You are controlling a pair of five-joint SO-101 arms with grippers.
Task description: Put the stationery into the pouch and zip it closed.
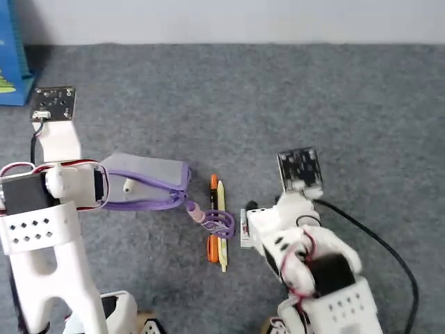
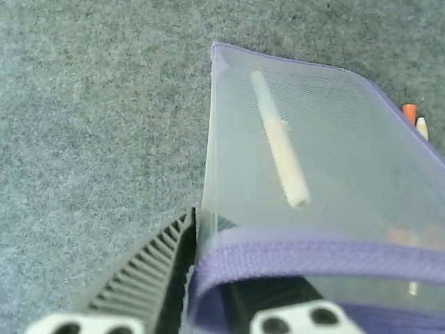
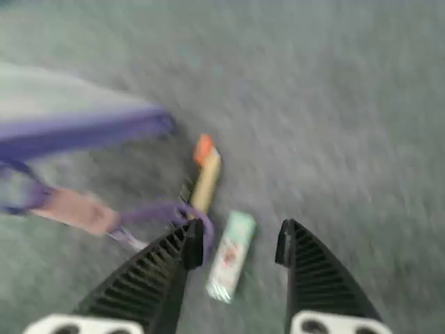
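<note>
- Moving fast well above the eraser (image 3: pixel 231 256), the right pincer (image 3: pixel 238 245) is holding its jaws apart, clear of the small mint-and-white block. If they are closing off-centre, the block is likely squirting away across the tabletop (image 1: pixel 313 104).
- The left pincer (image 2: pixel 205 233) is clamping the purple-edged rim of the pouch (image 2: pixel 313 139). The pouch is lying on the tabletop beside the loose stationery, with one white pen (image 2: pixel 278 149) already inside. That thin mesh rim is probably risking a slip from the grip once anything is pushing against it.
- The orange pen (image 1: pixel 213 198) and the cream pencil (image 1: pixel 221 202) are lying side by side between the pouch and the eraser, both outside the pouch. A jaw coming down near them is risking rolling them out of line.
- The purple cord loop (image 1: pixel 220 223) on the zipper is lying across both pens, well below the right jaws. Catching it would be dragging the pouch and straining the left grip.
- I am not able to tell how wide the mouth is gaping, so a narrow opening may be blocking whatever is being carried in.
</note>
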